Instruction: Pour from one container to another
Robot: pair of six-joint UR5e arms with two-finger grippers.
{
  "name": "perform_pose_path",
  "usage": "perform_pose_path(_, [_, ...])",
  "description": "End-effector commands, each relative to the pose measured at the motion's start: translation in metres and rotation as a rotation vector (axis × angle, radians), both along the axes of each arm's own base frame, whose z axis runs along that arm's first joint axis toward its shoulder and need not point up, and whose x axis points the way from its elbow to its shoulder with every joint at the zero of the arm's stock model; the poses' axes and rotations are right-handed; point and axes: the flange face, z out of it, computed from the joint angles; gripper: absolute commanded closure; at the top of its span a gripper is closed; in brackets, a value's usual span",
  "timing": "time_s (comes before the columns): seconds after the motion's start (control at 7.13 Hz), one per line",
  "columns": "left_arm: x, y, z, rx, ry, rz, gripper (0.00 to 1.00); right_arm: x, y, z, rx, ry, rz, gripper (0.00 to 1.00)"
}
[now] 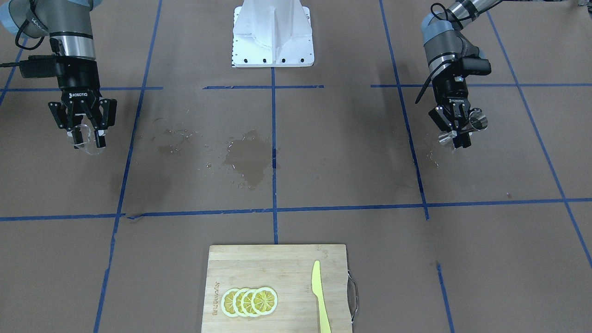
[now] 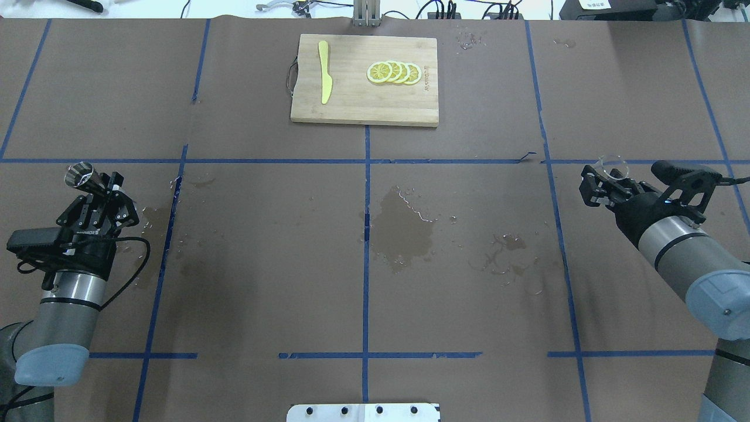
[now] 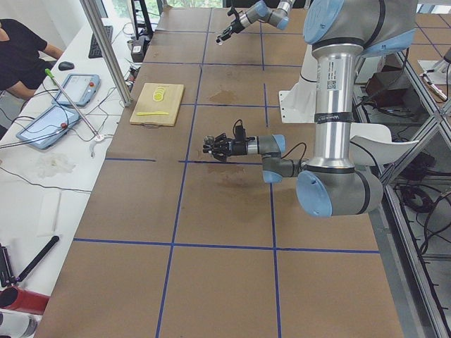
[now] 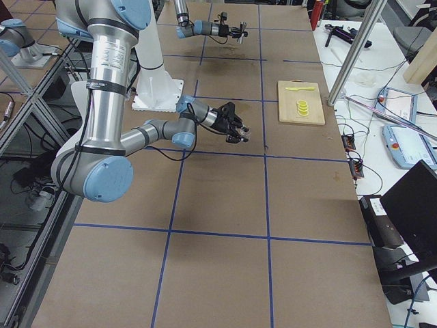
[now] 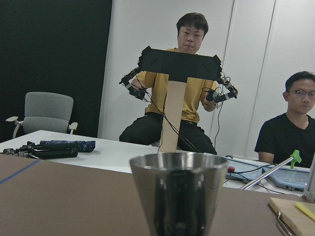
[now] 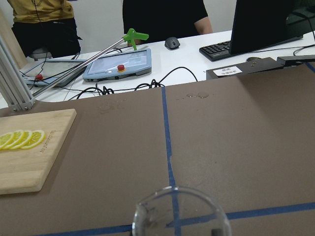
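Note:
My left gripper (image 2: 101,189) is shut on a steel cup (image 2: 80,174) at the table's left side; the cup stands upright and fills the bottom centre of the left wrist view (image 5: 179,191). From across the table the same cup (image 1: 477,123) shows beside the left gripper (image 1: 458,135). My right gripper (image 2: 599,186) is shut on a clear glass cup (image 2: 613,166) at the right side. Its rim shows at the bottom of the right wrist view (image 6: 181,215). Both cups are held off the paper, far apart. I cannot tell whether either holds any liquid.
Wet patches (image 2: 404,228) darken the brown paper at mid-table. A wooden cutting board (image 2: 351,108) with lemon slices (image 2: 394,72) and a yellow knife (image 2: 324,79) lies at the far edge. The white robot base (image 1: 273,34) stands between the arms. Operators sit beyond the table.

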Motion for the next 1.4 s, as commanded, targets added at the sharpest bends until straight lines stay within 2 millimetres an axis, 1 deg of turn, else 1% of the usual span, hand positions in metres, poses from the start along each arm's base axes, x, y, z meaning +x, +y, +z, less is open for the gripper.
perform_pose_path(0.0, [0.016, 0.015, 0.027, 0.001, -0.062, 0.003, 1.00, 0.002, -0.001, 0.006, 0.016, 0.000, 0.028, 1.00])
perform_pose_path(0.14, [0.023, 0.018, 0.036, -0.003, -0.058, 0.009, 1.00, 0.003, -0.001, 0.006, 0.016, 0.002, 0.029, 1.00])
perform_pose_path(0.28, [0.029, 0.022, 0.039, -0.004, -0.051, 0.014, 1.00, 0.005, -0.001, 0.008, 0.020, 0.008, 0.041, 1.00])
perform_pose_path(0.42, [0.036, 0.027, 0.041, -0.004, -0.057, 0.026, 1.00, 0.006, 0.000, 0.012, 0.017, 0.017, 0.041, 1.00])
perform_pose_path(0.7, [0.051, 0.029, 0.039, -0.004, -0.074, 0.030, 1.00, 0.006, 0.001, 0.014, 0.015, 0.021, 0.038, 1.00])
perform_pose_path(1.12, [0.051, 0.029, 0.038, -0.003, -0.083, 0.032, 1.00, 0.007, 0.001, 0.014, 0.016, 0.020, 0.039, 1.00])
perform_pose_path(1.26, [0.052, 0.029, 0.038, -0.002, -0.099, 0.035, 0.86, 0.007, 0.001, 0.014, 0.016, 0.020, 0.041, 1.00])
